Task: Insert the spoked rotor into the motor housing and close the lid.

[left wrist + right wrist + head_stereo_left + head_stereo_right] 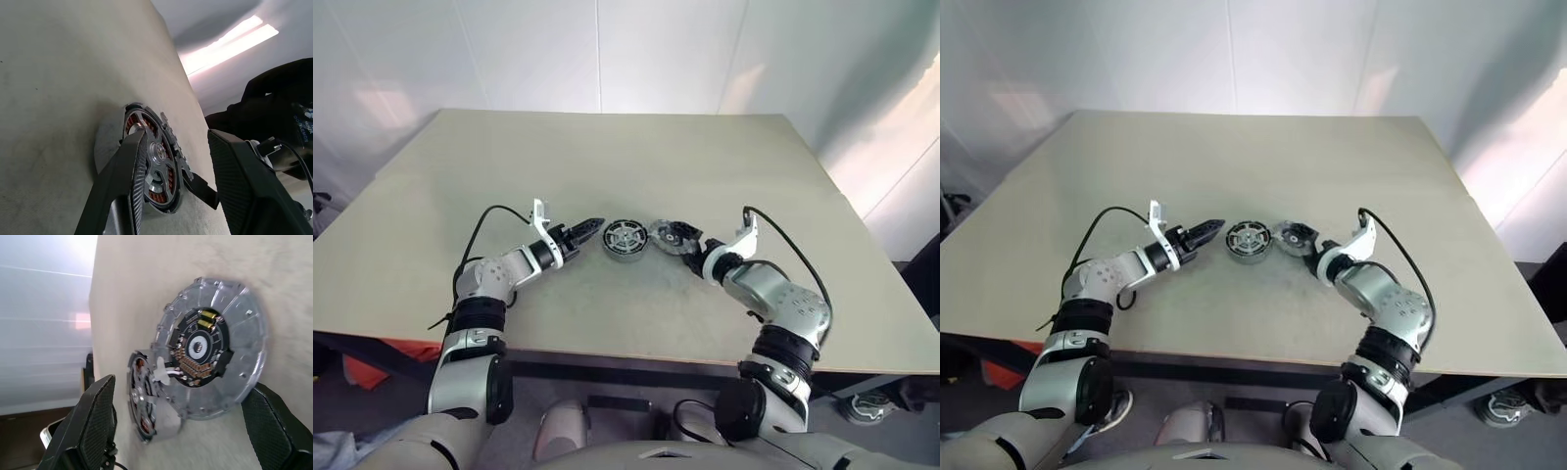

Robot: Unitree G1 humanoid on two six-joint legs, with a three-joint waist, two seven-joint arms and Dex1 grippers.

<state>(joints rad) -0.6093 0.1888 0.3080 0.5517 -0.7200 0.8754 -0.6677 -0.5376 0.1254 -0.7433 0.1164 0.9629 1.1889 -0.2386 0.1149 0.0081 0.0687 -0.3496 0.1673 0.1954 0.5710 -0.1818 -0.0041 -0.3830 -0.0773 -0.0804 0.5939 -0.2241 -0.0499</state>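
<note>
The motor housing (626,240) sits on the tabletop (607,157) with the spoked rotor (157,164) seated inside over the copper windings, just ahead of the left hand (587,231), whose fingers stand partly spread, holding nothing. The lid (215,350) lies tilted just beside the housing, directly before the right hand (690,257), whose fingers (93,426) are spread wide around it without gripping.
</note>
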